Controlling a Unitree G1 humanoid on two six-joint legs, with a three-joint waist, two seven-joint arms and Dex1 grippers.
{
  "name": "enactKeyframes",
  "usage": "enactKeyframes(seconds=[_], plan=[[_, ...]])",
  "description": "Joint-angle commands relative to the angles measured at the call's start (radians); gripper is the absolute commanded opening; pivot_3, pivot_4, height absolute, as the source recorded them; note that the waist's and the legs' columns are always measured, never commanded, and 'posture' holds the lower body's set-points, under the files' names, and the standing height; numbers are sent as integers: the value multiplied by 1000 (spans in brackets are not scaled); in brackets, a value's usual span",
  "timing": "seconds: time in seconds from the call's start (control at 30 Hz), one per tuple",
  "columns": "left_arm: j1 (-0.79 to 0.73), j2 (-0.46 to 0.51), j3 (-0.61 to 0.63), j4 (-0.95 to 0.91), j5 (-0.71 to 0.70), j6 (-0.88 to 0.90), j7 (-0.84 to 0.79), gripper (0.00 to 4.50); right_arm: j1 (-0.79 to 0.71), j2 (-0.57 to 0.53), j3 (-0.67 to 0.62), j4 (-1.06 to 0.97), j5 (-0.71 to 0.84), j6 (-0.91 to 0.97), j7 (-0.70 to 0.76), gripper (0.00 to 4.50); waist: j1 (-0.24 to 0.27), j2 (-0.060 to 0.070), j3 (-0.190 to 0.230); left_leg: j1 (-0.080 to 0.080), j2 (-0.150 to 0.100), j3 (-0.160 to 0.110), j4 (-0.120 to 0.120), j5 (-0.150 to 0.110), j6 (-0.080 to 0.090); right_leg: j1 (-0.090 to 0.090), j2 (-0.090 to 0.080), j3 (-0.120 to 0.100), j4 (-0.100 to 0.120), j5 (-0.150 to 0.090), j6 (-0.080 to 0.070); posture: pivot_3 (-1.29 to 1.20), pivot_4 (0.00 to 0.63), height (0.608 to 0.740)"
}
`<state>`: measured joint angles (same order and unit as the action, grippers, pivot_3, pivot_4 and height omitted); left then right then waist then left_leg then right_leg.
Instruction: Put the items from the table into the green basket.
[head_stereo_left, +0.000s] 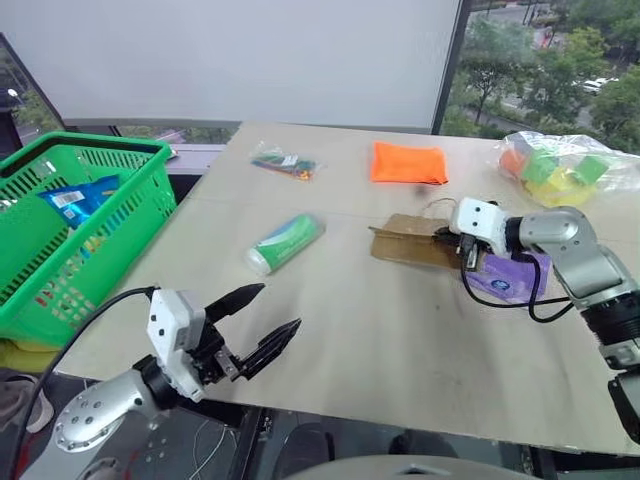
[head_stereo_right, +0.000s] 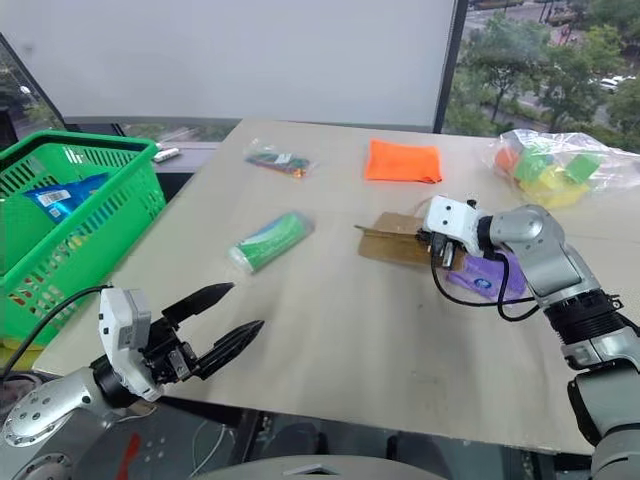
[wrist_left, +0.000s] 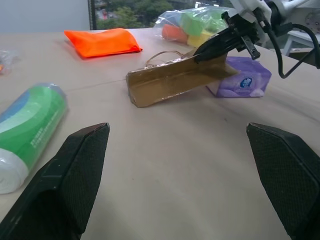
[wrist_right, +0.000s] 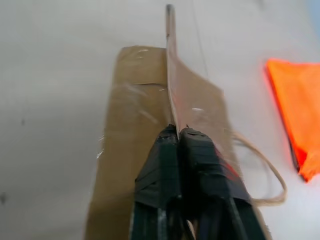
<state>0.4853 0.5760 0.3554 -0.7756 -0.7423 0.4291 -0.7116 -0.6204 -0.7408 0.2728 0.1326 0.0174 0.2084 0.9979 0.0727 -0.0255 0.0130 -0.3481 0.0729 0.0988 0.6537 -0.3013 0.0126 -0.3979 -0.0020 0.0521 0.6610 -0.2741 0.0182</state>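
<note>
On the beige table (head_stereo_left: 400, 345) my right gripper (head_stereo_left: 445, 240) is shut on the edge of the brown paper bag (head_stereo_left: 405, 242), whose pinched flap stands up between the closed fingers (wrist_right: 192, 150). A purple flat packet (head_stereo_left: 510, 278) lies just below that wrist. Left of the bag lies the green-and-white tube (head_stereo_left: 285, 243), and the orange folded cloth (head_stereo_left: 408, 162) sits farther back. Clear bags of coloured bits rest at the back (head_stereo_left: 283, 162) and far right (head_stereo_left: 555, 165). Over the near table edge my left gripper (head_stereo_left: 280, 306) stands open and holds nothing. The green basket (head_stereo_left: 95, 140) stands left of the table.
A blue packet (head_stereo_left: 75, 200) lies inside the basket. The basket sits off the table's left edge, lower than the tabletop. A window pillar (head_stereo_left: 450, 60) rises behind the far edge. The bag's string handle (wrist_right: 272, 175) loops out toward the orange cloth.
</note>
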Motion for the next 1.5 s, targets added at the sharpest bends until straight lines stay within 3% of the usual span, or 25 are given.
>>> enactKeyframes(seconds=[0.03, 0.3, 0.47, 0.6, 0.83, 1.0, 1.23, 1.5], plan=[[-37, -4, -15, 1, 2, -21, 8, 4500, -30, -16, -131, -97, 46, 44, -46, 47, -1, 0, 0, -1, 0, 0, 0, 0, 0, -1, 0, 0, 0, 0, 0, 173, 0, 740], [-148, 0, -73, 76, 16, -10, 1, 4500, 29, 33, -267, -358, 204, 278, -117, 47, -12, 2, 0, -2, 0, 0, 0, 0, 0, -4, 1, 0, 1, 1, 1, 96, 0, 740], [-174, 7, -93, 101, 16, -8, -12, 4500, 18, 155, -171, -442, 194, 347, -216, 47, -37, 2, 0, -5, 0, 0, 0, 0, 0, -6, 0, 1, 1, 1, 2, 72, 0, 740], [-178, 10, -92, 108, 15, -9, -12, 4500, -56, 268, -94, -294, 93, 305, -324, 47, -60, 2, 0, -5, 0, 0, 0, 0, -1, -7, 1, 0, 3, 1, 2, 83, 0, 740], [-116, -4, -59, 69, 15, -21, 18, 4500, -231, 387, -49, 161, -64, 95, -484, 47, -58, 2, 0, -13, 0, 2, 1, 3, -5, -13, 0, 0, 3, 2, 2, 145, 0, 740], [-63, -23, -55, 27, 21, -33, 46, 4500, -340, 410, -68, 386, -109, -10, -533, 47, -56, 2, 0, -16, 0, 3, 0, 3, -6, -15, 0, -2, 2, 2, 2, 203, 0, 740], [-19, -41, -59, 18, 31, -57, 61, 4500, -390, 315, -131, 509, -118, -69, -539, 47, -25, 3, 0, -16, 0, 2, 0, 3, -6, -15, -1, -2, 2, 2, 2, 191, 0, 740], [-113, -22, -96, 77, 75, -43, 68, 4500, -512, 468, -83, 906, -178, -199, -574, 47, -53, 5, -1, -13, 0, 3, 0, 3, -6, -15, 2, 0, 6, 2, 1, 168, 0, 740]])
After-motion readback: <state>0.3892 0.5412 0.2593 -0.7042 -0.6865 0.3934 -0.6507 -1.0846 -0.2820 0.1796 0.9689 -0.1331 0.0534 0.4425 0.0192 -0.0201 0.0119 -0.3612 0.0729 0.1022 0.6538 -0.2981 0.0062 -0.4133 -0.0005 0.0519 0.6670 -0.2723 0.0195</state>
